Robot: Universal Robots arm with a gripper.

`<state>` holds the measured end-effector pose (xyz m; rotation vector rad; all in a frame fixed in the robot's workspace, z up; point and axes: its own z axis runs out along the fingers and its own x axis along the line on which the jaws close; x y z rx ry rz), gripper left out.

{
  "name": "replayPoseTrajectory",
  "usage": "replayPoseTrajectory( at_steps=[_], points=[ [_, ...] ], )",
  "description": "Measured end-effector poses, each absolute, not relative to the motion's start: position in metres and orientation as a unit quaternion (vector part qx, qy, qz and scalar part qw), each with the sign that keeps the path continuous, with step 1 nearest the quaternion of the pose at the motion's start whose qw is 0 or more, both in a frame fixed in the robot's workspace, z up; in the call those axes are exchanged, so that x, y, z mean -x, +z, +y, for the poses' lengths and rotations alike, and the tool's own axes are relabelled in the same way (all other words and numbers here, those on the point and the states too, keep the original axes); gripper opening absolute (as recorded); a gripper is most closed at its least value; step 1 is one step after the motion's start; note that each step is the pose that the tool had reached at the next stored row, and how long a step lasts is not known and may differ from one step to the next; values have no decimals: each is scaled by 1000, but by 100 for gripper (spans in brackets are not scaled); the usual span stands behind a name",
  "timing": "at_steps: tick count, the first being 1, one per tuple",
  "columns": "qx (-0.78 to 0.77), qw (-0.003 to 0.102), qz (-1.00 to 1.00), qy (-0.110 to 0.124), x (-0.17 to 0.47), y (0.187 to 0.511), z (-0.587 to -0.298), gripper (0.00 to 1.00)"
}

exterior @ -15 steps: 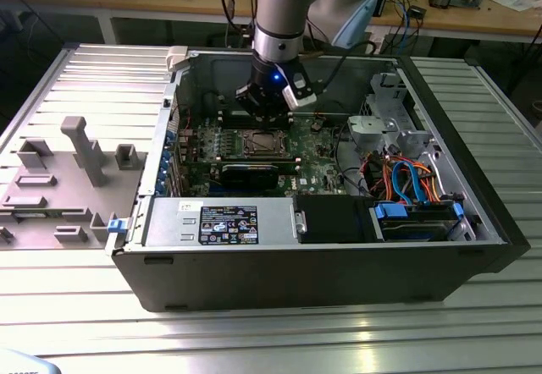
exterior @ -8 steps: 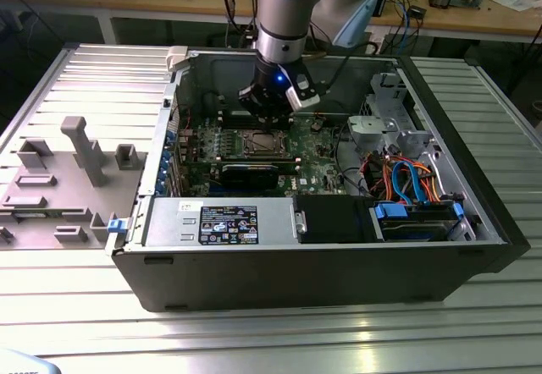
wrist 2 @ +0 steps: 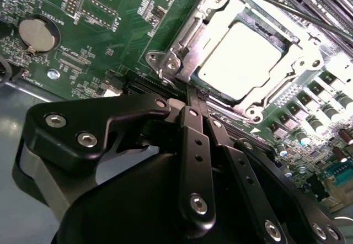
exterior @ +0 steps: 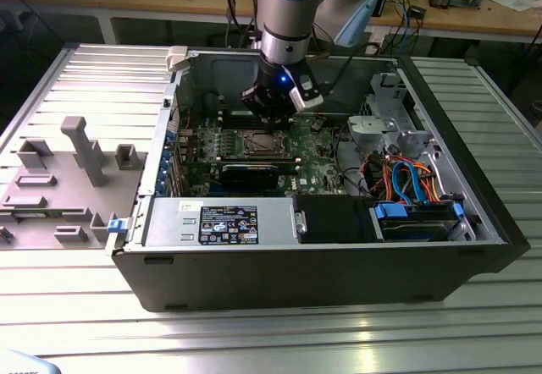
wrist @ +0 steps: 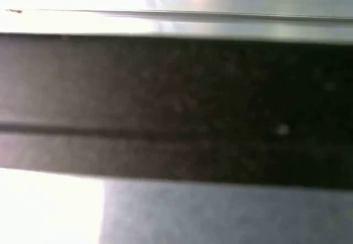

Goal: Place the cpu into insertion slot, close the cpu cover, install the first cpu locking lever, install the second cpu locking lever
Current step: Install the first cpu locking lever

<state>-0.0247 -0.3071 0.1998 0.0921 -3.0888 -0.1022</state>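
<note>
One open PC case (exterior: 313, 255) sits on the ribbed tabletop (exterior: 254, 340), grey plastic fixtures (exterior: 76, 150) at the exterior view's left. Inside, green motherboard (exterior: 313, 158); the cpu (wrist 2: 240, 59) is seated in the insertion slot (exterior: 261, 144), the cpu cover (wrist 2: 220, 12) down around it, framing the bright metal top. Gripper (wrist 2: 193, 97) is at the socket's edge, fingers (wrist 2: 196, 144) pressed narrow together, holding nothing. Drive cage with orange and blue cables (exterior: 411, 179) at the exterior view's right.

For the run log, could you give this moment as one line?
gripper: shut, at socket edge | cpu: seated | cpu cover: down
</note>
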Motion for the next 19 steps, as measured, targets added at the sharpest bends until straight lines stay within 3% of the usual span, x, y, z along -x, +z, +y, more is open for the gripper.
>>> replayPoseTrajectory(
  at_steps=[19],
  points=[
    [-35,25,-999,-27,21,207,-310,11]
  ],
)
